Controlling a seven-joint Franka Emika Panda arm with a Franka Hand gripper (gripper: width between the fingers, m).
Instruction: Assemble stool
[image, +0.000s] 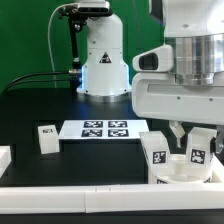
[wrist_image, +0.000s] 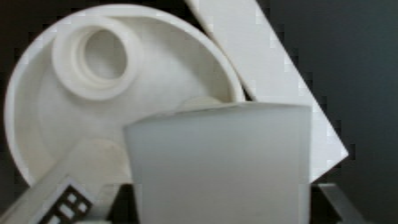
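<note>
The round, shallow, rimmed white plastic seat disc (image: 185, 175) lies at about four o'clock on the black table (image: 30, 110) in the exterior view, close against the long white border rail (image: 90, 190) at six o'clock. Two chunky white rectangular tagged legs stand upright on it: the nearer leg (image: 155, 150) at the disc's nine o'clock edge and the gripped leg (image: 197, 150) toward its one o'clock. A third, the loose leg (image: 47, 138), stands at the table's nine o'clock, beside the marker board (image: 105, 128).

The white arm (image: 185, 60) drops in from one o'clock, its wrist vertical. Its gripper (image: 190, 135) points straight down over the disc. The wrist view shows the fingers clamped on a blurred white block. Beyond it is the disc's raised round socket (wrist_image: 98, 55).
</note>
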